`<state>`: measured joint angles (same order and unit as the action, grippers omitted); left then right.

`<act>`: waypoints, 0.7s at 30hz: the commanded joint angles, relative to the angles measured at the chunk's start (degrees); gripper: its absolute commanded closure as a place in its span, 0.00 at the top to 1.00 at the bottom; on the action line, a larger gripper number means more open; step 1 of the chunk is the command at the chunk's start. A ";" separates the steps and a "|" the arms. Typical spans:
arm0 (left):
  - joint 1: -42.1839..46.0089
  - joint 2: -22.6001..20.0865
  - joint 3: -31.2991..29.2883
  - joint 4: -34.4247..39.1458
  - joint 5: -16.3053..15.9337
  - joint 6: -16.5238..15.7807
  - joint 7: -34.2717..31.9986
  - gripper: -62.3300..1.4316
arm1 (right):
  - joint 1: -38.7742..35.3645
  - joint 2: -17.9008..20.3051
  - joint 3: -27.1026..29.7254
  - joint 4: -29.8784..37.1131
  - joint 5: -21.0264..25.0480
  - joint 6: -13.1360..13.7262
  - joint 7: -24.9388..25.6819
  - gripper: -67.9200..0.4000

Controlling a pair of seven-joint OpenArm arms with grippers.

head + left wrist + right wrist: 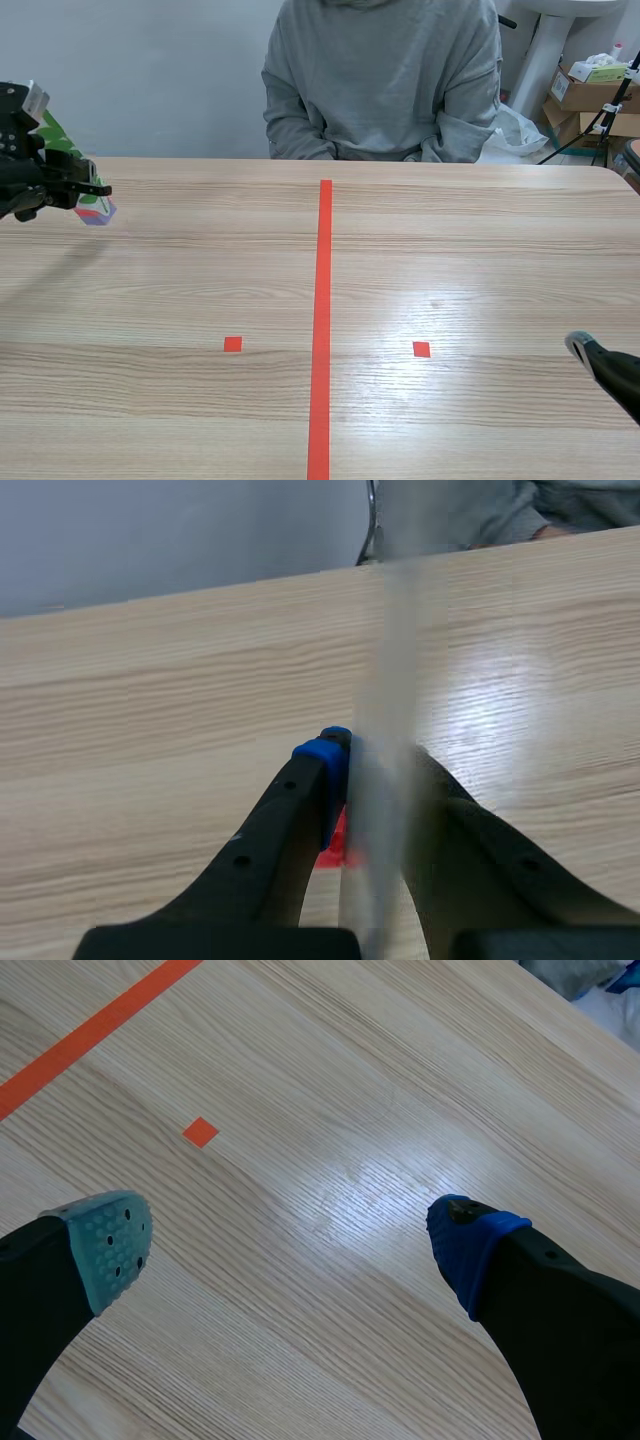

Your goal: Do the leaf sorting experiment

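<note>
Left hand (376,770) pinching small carton by its thin top edge

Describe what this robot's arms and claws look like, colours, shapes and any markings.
Both arms are black. The left arm ends in the left claw: two thick black fingers with small round holes, one tipped by a blue soft pad. The right arm ends in the right claw, same fingers; one has a grey-green dotted pad, the other a bright blue pad.

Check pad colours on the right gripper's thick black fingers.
One grey-green pad, one blue pad; right wrist view.
</note>
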<state>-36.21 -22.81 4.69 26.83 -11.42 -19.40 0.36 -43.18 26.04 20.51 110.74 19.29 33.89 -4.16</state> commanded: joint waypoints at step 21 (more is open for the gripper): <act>-3.80 3.23 4.31 -7.82 7.87 2.38 -2.54 0.09 | 0.48 -0.02 0.07 0.90 0.37 0.02 0.63 0.83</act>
<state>-39.94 -19.07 9.37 18.09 -3.03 -17.12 -0.95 -43.18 26.04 20.51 110.74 19.29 33.89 -4.16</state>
